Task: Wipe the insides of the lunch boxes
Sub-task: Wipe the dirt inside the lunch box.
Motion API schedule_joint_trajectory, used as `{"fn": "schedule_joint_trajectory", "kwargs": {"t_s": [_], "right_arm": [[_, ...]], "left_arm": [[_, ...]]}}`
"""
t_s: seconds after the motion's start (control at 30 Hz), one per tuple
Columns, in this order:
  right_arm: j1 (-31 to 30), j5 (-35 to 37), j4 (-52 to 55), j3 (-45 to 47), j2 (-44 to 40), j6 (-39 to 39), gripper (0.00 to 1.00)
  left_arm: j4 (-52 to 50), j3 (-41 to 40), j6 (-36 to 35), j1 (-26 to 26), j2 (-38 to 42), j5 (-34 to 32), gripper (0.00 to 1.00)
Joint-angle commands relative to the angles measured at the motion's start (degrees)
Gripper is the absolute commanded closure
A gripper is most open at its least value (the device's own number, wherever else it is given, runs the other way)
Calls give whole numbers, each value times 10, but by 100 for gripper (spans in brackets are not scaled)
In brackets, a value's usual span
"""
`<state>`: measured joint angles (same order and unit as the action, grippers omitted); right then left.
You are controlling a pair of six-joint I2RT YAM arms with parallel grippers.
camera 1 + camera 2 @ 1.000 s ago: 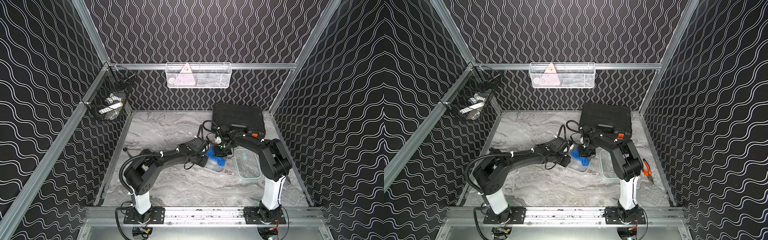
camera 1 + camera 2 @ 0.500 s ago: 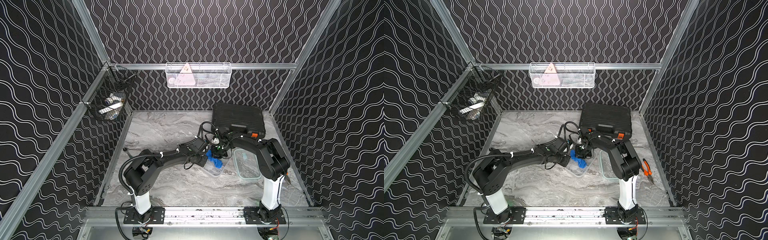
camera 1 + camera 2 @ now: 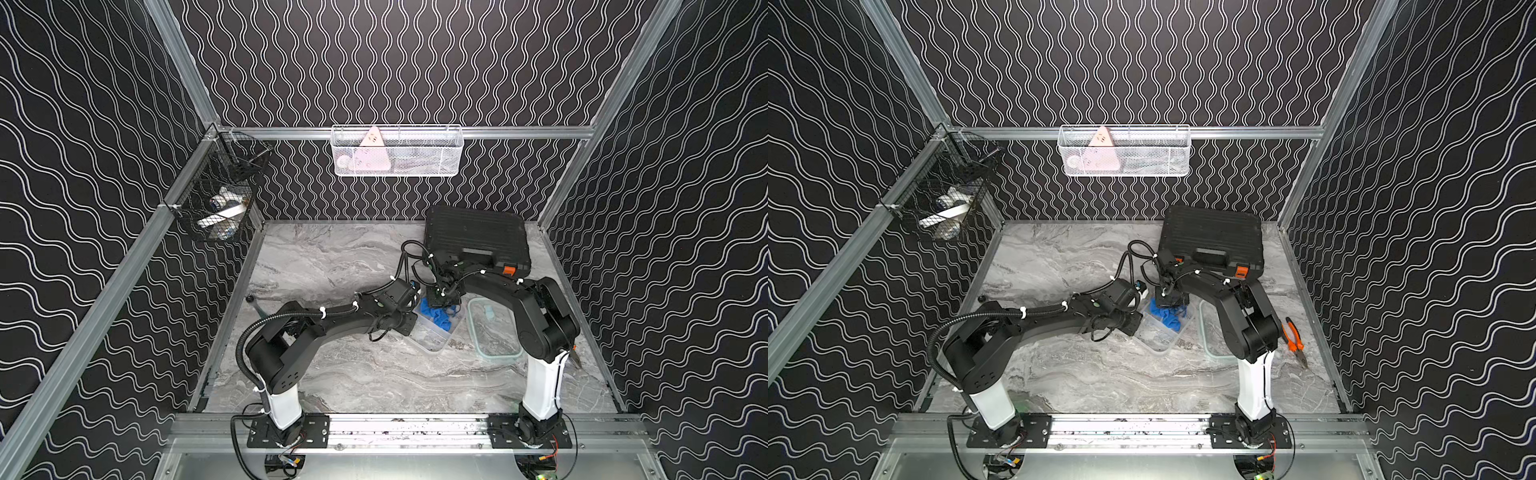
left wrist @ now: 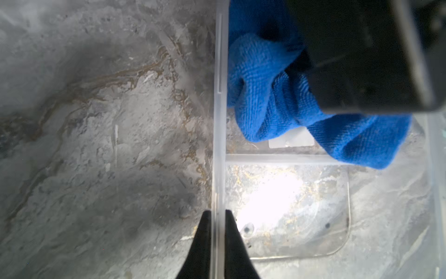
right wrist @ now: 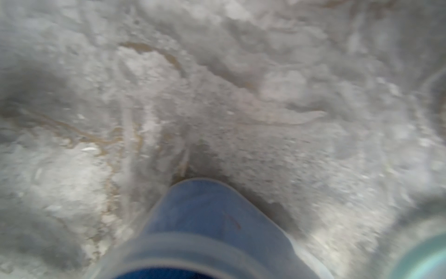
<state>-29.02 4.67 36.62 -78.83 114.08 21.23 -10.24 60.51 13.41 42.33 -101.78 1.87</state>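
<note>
Left gripper [image 4: 218, 216] pinches the lunch box [image 4: 220, 120] wall; right gripper [image 3: 446, 304], closed, seems to clamp the blue cloth [image 4: 272, 101] inside it.

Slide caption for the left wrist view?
Left gripper pinches the lunch box wall; blue cloth bunched inside one compartment.

Clear smooth plastic lunch box [image 4: 219, 145], terry blue cloth [image 4: 265, 101], matt tabletop [image 4: 96, 145]

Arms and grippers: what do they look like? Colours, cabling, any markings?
Both alike: left arm and right arm are matte black with rounded joints on white base columns. Black cables loop at the wrists, tied with white zip ties; the left also carries a ribbed hose. Left gripper has black tapering fingers; right gripper black. No markings visible.
</note>
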Motion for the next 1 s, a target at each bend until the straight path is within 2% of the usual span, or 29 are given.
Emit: {"fn": "schedule_joint_trajectory", "kwargs": {"t_s": [0.0, 0.1, 0.37, 0.63, 0.87, 0.97], "right_arm": [[18, 142, 44, -22, 23, -25, 100], [19, 131, 97, -36, 41, -50, 100], [19, 112, 195, -10, 27, -101, 100], [12, -116, 199, 15, -20, -148, 100], [8, -309, 138, 49, -31, -137, 100], [-2, -360, 102, 51, -22, -118, 100]], "left_arm": [[-52, -5, -34, 0, 13, 18, 98], [-55, 1, -26, -13, 14, 11, 98], [-67, 27, 3, -69, 14, -33, 98], [-67, 45, 9, -79, -4, -79, 98], [-42, 36, 22, -79, -7, -72, 98], [-29, 28, 30, -79, 0, -65, 98]]}}
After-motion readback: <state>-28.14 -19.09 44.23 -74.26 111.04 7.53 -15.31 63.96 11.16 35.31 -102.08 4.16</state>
